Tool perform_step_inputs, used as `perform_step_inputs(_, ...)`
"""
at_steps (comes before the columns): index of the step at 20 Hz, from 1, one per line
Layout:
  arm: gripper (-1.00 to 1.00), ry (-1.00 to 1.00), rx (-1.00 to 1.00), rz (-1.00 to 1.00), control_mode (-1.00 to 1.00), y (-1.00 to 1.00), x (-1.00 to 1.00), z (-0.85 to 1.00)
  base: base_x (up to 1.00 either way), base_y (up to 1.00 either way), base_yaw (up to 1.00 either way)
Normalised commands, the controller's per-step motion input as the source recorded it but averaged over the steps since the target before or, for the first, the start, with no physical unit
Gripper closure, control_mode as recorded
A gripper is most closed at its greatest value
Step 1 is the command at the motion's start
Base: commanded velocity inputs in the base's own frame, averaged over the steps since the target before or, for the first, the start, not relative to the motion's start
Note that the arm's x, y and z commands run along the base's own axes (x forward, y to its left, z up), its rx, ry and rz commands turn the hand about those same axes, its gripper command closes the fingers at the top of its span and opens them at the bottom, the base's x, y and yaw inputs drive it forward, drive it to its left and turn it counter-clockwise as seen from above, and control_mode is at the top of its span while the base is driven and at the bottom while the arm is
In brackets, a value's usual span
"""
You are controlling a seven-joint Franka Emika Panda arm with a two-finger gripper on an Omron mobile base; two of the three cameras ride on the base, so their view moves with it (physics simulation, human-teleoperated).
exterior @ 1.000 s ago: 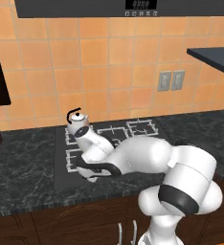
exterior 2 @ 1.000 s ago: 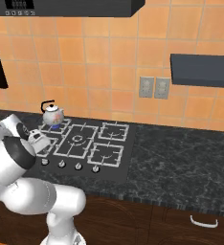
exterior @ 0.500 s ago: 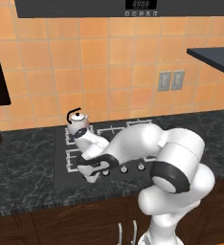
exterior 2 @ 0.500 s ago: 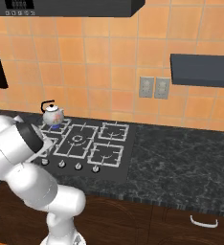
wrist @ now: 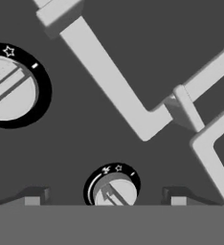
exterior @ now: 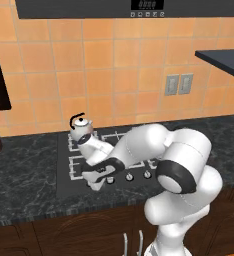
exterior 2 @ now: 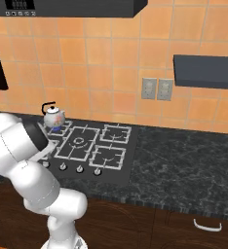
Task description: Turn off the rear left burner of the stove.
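Hovering low over the front left edge of the stove (exterior 2: 130,146), gripper (wrist: 109,198) spread wide, fingertips (wrist: 32,196) straddling a small silver knob (wrist: 115,191), probably lining up to turn it. Rear left burner (exterior 2: 57,127) sitting at the back left corner, under a kettle (exterior 2: 52,115). Only tiny star-like marks ringing the knob; no readable writing.

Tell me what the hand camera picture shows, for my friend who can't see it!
A small silver knob sits between the gripper's open fingertips, on the stove's black glass. A bigger-looking knob sits at upper left, and grey grate bars cross the top.
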Motion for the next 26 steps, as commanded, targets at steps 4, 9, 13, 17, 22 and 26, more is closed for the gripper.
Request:
perform_step_inputs(4,-1.0,0.0,0.0,0.0,-1.0,-0.2,0.02,-0.17,0.0,0.0,0.0)
perform_step_inputs(9,-1.0,0.0,0.05,0.0,-1.0,-0.01,-0.05,-0.14,0.0,0.0,0.0)
perform_step_inputs(13,-1.0,-0.12,0.04,0.03,-1.0,-0.17,-0.24,-0.02,0.0,0.0,0.0)
perform_step_inputs(17,-1.0,-0.08,0.13,0.15,-1.0,-0.41,-0.02,0.0,0.0,0.0,0.0)
perform_step_inputs(22,-1.0,0.03,0.16,0.07,-1.0,-0.05,0.01,-0.01,0.0,0.0,0.0)
perform_step_inputs(26,-1.0,0.06,-0.06,0.09,-1.0,0.36,0.0,-0.12,0.0,0.0,0.0)
